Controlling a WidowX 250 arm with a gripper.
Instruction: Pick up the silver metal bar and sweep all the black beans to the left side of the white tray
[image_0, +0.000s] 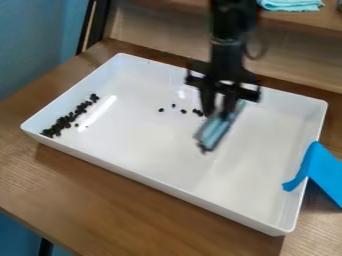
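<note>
Camera view: the gripper (219, 109) has its jaws closed on a silver metal bar slanting below them.

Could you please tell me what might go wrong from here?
The gripper holds the silver bar at a slant, so it might twist or slip. The few loose black pieces beside it could scatter if bumped. The blue strip lies over the right edge of the white tray and might snag if the arm swings that way.
</note>
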